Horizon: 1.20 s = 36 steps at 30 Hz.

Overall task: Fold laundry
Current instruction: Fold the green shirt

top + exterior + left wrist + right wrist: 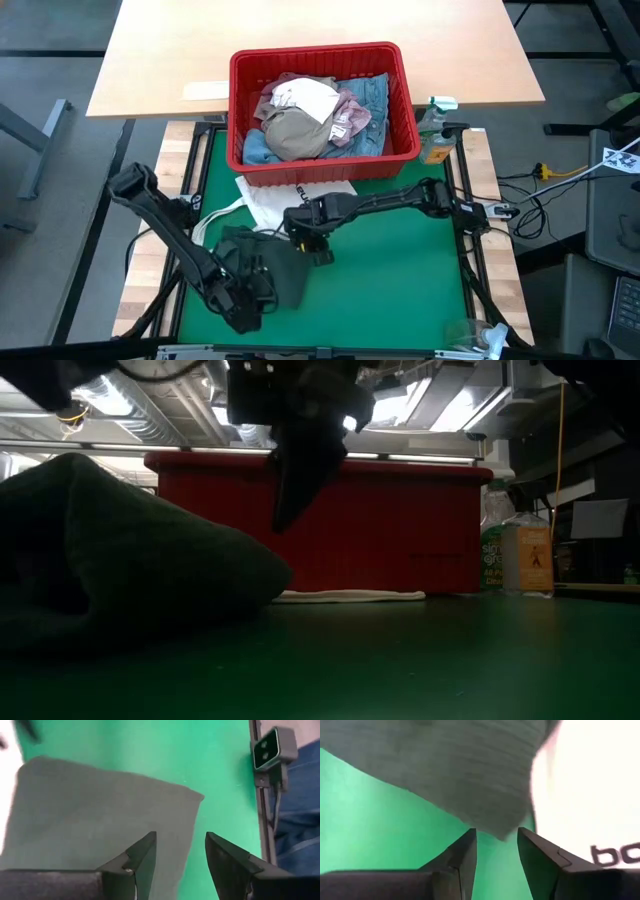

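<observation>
A: The green mat [400, 270] covers the table, with a pale wooden tabletop [300, 40] beyond it at twelve o'clock. What lies on it?

B: One dark green top [265, 265], bunched at about seven o'clock, one white tote bag [275, 200] just above it, and one red plastic basket [320, 165] at twelve holding a beige garment [295, 135], blue denim [375, 95], a pink piece [350, 120] and something white [305, 95].

A: And the two arms?

B: The left gripper [245, 305] sits over the top's lower edge; its wrist view shows the fingers [142, 857] spread, nothing between them. The right gripper [315, 240] hangs at the top's upper right corner, fingers [465, 855] parted with the cloth's corner just beyond their tips; I cannot tell whether they touch it.

A: Anything only the low view gives?

B: It shows the right gripper's tips above the mat, and a spray bottle [497, 550] with an orange-labelled bottle [530, 560] at three o'clock of the basket.
</observation>
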{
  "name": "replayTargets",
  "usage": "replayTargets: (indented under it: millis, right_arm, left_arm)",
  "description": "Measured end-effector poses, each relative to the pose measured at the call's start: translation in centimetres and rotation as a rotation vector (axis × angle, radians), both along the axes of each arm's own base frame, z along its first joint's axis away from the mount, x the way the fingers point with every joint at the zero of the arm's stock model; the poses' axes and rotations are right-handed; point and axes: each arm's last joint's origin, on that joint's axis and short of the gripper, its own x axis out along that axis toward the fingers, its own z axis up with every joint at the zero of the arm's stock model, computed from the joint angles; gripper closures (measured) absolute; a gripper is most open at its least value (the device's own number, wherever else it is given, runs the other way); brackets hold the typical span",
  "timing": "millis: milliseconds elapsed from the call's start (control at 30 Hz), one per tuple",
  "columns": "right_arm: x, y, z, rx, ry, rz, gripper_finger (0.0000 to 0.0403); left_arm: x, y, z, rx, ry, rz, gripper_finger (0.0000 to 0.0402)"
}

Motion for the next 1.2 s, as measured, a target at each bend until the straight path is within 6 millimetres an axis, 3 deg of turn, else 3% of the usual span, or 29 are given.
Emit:
replayTargets:
  millis: [300, 600, 867, 1200]
  right_arm:
    - [0.7, -3.0, 0.1, 0.097, -0.037, -0.007, 0.0260]
    - [0.4, -2.0, -2.6, 0.088, -0.029, 0.047, 0.0260]
    - [0.9, -2.1, -2.8, 0.094, -0.094, 0.046, 0.0260]
    - [0.8, -1.8, -2.7, 0.196, -0.088, 0.094, 0.0275]
  left_arm:
    - [2.2, -1.0, -3.1, 0.063, -0.016, -0.075, 0.0239]
    - [2.8, -1.4, -4.7, 0.105, -0.005, -0.113, 0.0239]
    - [3.0, -1.3, -5.2, 0.138, -0.016, -0.090, 0.0240]
    - [3.0, -1.3, -5.2, 0.144, -0.019, -0.085, 0.0306]
